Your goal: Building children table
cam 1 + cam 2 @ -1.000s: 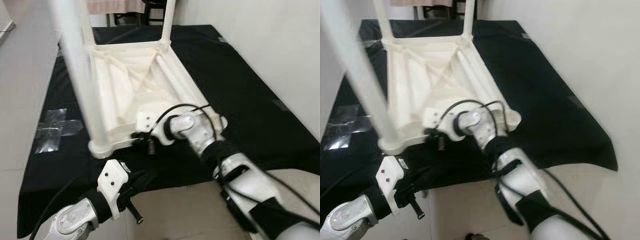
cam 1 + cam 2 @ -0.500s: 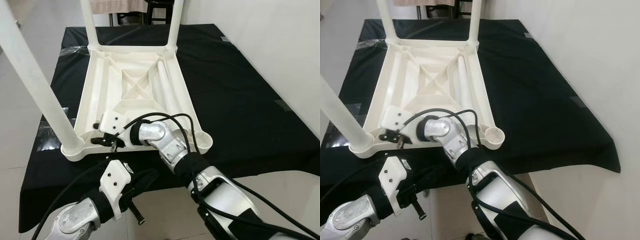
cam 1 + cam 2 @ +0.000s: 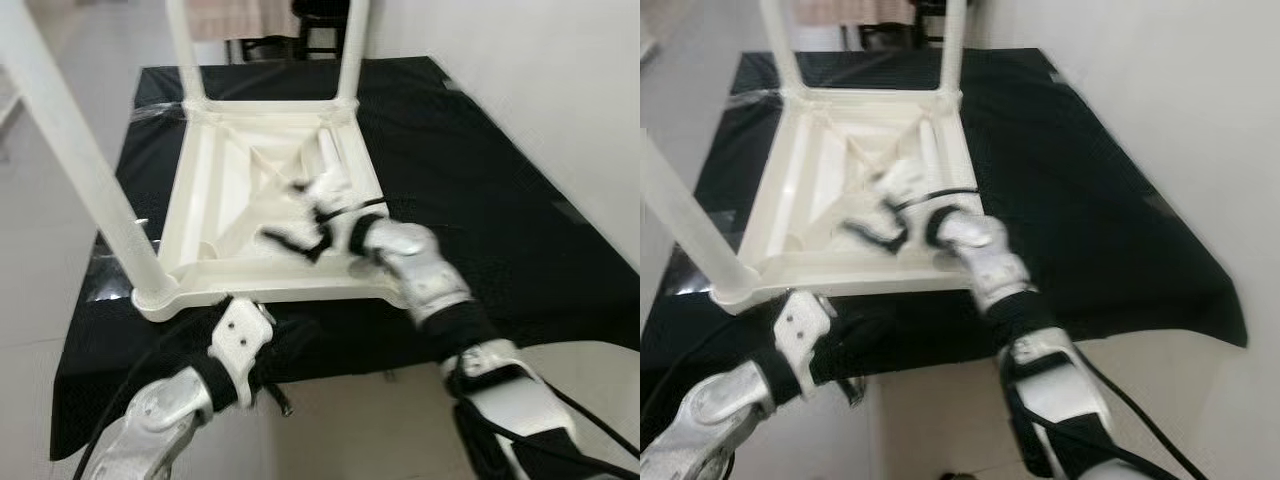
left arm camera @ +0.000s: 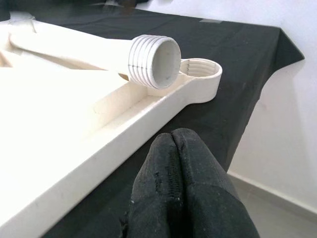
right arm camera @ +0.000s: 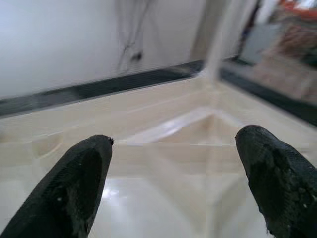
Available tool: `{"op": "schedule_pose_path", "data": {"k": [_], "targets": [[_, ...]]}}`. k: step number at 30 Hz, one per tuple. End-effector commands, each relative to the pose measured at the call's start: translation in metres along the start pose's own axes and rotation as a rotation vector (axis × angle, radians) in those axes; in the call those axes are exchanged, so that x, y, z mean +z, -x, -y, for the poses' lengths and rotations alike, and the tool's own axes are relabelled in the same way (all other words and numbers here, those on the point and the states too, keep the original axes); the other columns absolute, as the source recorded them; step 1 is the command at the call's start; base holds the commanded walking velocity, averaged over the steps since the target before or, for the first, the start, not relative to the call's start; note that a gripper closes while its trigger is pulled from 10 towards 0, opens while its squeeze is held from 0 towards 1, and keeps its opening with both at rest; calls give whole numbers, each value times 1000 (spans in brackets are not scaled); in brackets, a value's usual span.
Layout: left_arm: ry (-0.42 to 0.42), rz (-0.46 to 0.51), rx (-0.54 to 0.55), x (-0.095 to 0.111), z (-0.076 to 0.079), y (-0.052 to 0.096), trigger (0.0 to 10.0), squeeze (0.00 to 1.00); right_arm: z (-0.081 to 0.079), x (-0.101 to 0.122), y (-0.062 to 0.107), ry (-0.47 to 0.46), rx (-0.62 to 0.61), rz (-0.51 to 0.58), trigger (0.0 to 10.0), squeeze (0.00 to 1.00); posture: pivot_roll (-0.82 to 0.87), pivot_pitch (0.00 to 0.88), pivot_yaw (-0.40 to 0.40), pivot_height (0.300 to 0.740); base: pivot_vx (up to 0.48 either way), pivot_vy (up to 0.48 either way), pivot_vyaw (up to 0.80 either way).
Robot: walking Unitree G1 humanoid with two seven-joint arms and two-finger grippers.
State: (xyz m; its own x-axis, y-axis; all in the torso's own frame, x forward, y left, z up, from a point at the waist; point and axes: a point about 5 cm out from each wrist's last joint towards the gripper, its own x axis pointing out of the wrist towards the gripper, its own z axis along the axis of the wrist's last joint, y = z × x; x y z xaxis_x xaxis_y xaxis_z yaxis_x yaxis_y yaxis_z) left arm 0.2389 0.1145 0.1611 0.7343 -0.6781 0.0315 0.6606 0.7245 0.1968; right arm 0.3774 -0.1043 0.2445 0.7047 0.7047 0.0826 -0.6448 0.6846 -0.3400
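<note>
Your white plastic children's table [image 3: 240, 215] lies upside down on the black cloth [image 3: 480, 200], three legs screwed in and standing up. A loose threaded leg [image 4: 99, 52] lies inside the frame near the right edge, its ridged end just beside the empty corner socket [image 4: 200, 74]. Your right gripper [image 5: 173, 183] hovers over the underside, fingers spread wide, holding nothing. Your left gripper [image 4: 181, 193] sits low at the near edge, fingers pressed together, empty.
</note>
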Motion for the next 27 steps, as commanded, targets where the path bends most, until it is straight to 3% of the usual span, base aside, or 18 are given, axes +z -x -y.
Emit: {"op": "schedule_pose_path", "data": {"k": [1, 2, 4, 5, 11, 27], "targets": [[1, -5, -2, -3, 2, -1, 10000, 0, 9, 0, 11, -38, -52, 10, 10000, 380, -49, 72, -15, 740, 0, 0, 0], [-2, -5, -1, -4, 0, -2, 10000, 0, 16, 1, 20, -42, -81, 13, 10000, 380, -49, 72, -15, 740, 0, 0, 0], [-2, -5, -1, -4, 0, -2, 10000, 0, 16, 1, 20, -42, -81, 13, 10000, 380, -49, 72, -15, 740, 0, 0, 0], [-8, -5, -2, -4, -3, -3, 10000, 0, 23, -1, 32, -46, -129, 2, 10000, 0, -54, 59, -11, 740, 0, 0, 0], [-14, -6, -9, -6, -3, -7, 10000, 0, 26, -10, 46, -54, -223, -32, 10000, 0, -56, 56, 5, 740, 0, 0, 0], [1, 18, -17, -8, -5, -11, 10000, 0, -3, -21, 52, -115, -247, -84, 10000, 0, -67, 48, 15, 740, 0, 0, 0]]}}
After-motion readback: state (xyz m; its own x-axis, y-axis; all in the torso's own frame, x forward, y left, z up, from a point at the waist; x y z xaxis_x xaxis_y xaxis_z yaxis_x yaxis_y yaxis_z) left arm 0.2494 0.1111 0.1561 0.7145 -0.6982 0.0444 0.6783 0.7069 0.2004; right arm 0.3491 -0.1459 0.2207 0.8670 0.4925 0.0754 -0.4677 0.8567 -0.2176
